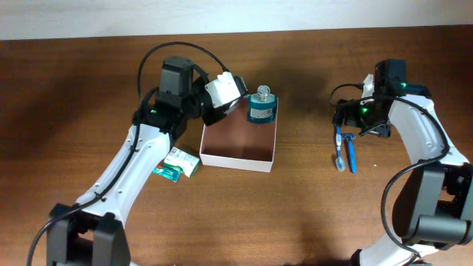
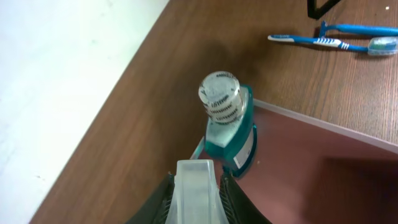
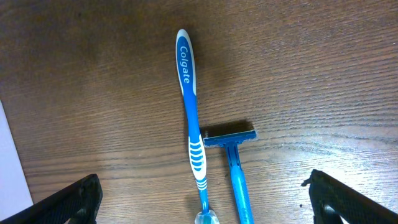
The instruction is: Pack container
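The container lies flat on the tabletop, the bottle standing in its far-right corner. Thin-walled, it looks light and prone to slide or flex, so it is best pinched on a bare wall. The left pincer, beside the bottle, pinches a pale block; the right pincer, well right of it, stands spread.

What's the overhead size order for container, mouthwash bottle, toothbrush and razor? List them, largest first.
Container
Mouthwash bottle
Toothbrush and razor: both thin, too alike to rank
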Controlling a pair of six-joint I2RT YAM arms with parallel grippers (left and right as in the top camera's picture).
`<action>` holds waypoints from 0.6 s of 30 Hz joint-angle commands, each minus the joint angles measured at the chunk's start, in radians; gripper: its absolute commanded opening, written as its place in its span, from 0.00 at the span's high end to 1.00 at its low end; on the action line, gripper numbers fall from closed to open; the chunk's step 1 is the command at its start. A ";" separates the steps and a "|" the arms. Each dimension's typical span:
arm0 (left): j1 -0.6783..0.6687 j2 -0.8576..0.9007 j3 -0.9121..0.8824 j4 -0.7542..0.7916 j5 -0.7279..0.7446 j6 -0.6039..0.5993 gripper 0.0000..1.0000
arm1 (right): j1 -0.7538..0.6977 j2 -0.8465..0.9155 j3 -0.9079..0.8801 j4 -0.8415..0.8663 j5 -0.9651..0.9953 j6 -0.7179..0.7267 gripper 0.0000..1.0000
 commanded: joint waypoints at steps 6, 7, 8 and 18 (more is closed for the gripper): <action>-0.001 0.003 0.021 0.016 0.019 0.027 0.86 | -0.001 -0.022 0.011 0.000 0.005 -0.009 0.01; -0.001 0.003 0.021 0.016 0.019 0.027 0.86 | -0.001 -0.022 0.011 0.000 0.005 -0.009 0.01; -0.001 0.003 0.021 0.016 0.019 0.027 0.86 | -0.001 -0.022 0.011 0.000 0.005 -0.009 0.01; -0.003 0.003 0.021 0.012 0.018 -0.060 0.81 | -0.001 -0.022 0.011 0.000 0.005 -0.009 0.01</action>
